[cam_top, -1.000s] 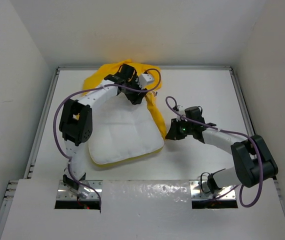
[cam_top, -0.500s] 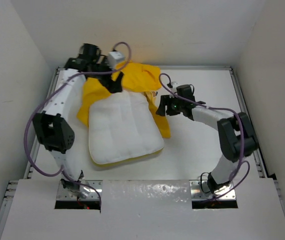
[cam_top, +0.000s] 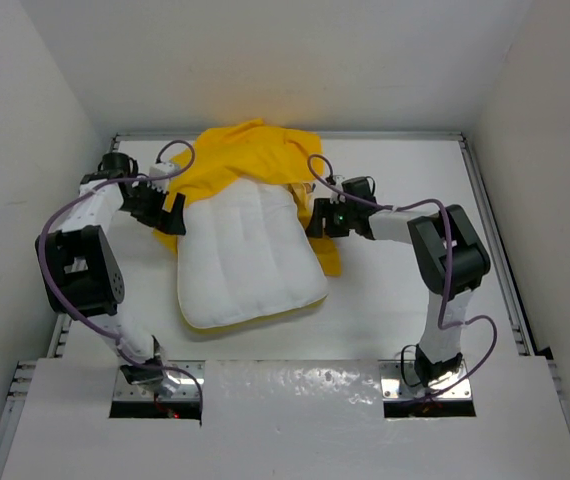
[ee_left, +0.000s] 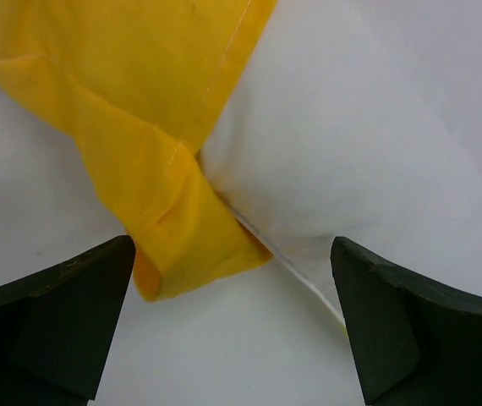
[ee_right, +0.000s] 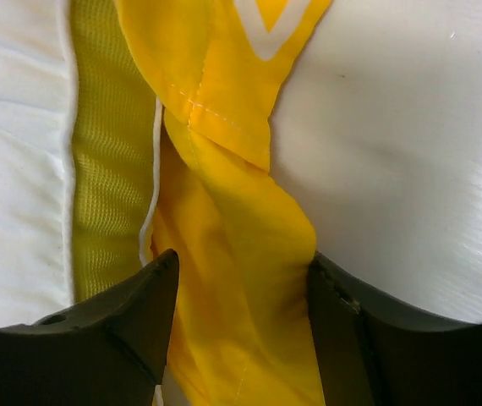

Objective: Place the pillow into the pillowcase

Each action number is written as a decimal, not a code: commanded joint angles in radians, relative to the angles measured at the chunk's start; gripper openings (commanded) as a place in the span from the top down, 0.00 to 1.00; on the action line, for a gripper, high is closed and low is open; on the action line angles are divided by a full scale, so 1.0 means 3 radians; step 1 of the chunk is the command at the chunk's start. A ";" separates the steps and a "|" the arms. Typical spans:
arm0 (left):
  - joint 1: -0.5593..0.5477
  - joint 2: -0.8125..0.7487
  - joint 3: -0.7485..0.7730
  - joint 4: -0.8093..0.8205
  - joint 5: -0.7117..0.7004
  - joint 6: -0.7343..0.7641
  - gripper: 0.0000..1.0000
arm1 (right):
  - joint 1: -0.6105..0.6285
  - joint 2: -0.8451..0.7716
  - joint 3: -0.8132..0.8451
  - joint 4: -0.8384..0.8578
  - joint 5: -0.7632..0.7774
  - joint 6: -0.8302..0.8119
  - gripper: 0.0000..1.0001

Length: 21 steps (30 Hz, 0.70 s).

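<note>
Pillow (cam_top: 250,260) lies mid-bench, a bit left of centre. Its long axis runs from the near edge to the far edge, slightly skewed, with the rounded end toward the near edge. The far end sits at or under the pillowcase (cam_top: 250,150), which is bunched against the far edge of the bench (cam_top: 385,290).

Pillow is white, plump and quilted in stitched panels. 1 olive-yellow mesh strip with white piping runs down its right side.

Pillowcase is thin bright yellow cloth with stitched hems. A white-outlined print is partly visible in the right wrist view, too cropped to read.

Left fingers (ee_left: 46,330) are wide apart at the pillow's far-left corner, over a folded pillowcase corner, gripping nothing.

Right fingers (ee_right: 114,330) are apart, straddling a twisted pillowcase fold beside the mesh strip.
</note>
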 commanded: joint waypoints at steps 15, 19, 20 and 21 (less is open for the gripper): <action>0.0036 0.0077 -0.0007 -0.0191 0.0282 0.0459 1.00 | 0.0100 -0.0692 -0.0591 -0.0069 -0.0320 -0.0274 1.00; 0.0036 -0.0050 -0.0048 -0.0764 0.0038 0.1023 1.00 | 0.0105 -0.1076 -0.0703 -0.0233 -0.0315 -0.0469 1.00; 0.0046 -0.0096 -0.0058 -0.0881 -0.0166 0.1125 1.00 | 0.0105 -0.1173 -0.0800 -0.0223 -0.0229 -0.0454 1.00; 0.0132 -0.0213 -0.0053 -0.0912 -0.0219 0.1167 1.00 | 0.0105 -0.1387 -0.0882 -0.0198 -0.0132 -0.0449 1.00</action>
